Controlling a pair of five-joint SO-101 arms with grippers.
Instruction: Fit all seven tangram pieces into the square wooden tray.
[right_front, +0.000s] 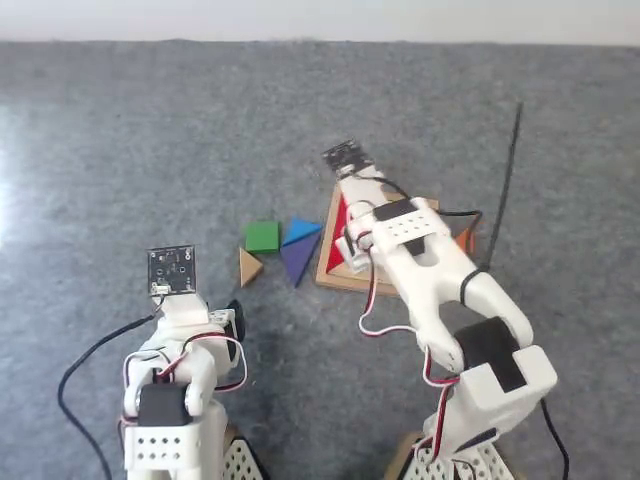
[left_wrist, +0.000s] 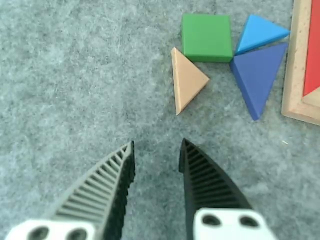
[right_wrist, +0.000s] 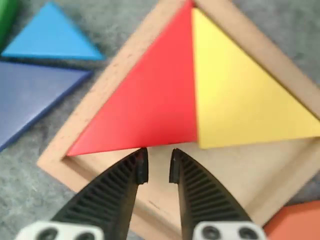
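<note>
The square wooden tray (right_wrist: 95, 100) holds a red triangle (right_wrist: 150, 110) and a yellow triangle (right_wrist: 240, 95) side by side. My right gripper (right_wrist: 158, 165) hovers over the tray's bare floor just beside the red triangle's edge, open by a narrow gap with nothing in it. On the carpet beside the tray (right_front: 340, 278) lie a green square (left_wrist: 206, 37), a tan triangle (left_wrist: 187, 82), a light blue triangle (left_wrist: 260, 32) and a dark blue triangle (left_wrist: 257, 75). My left gripper (left_wrist: 157, 147) is open above bare carpet, short of the tan triangle.
An orange piece (right_wrist: 295, 225) lies on the carpet by the tray's far side, also seen as an orange piece (right_front: 463, 240) past the right arm. A black cable (right_front: 505, 190) sticks out from the right arm to the right of the tray. Grey carpet (right_front: 150, 130) covers the table.
</note>
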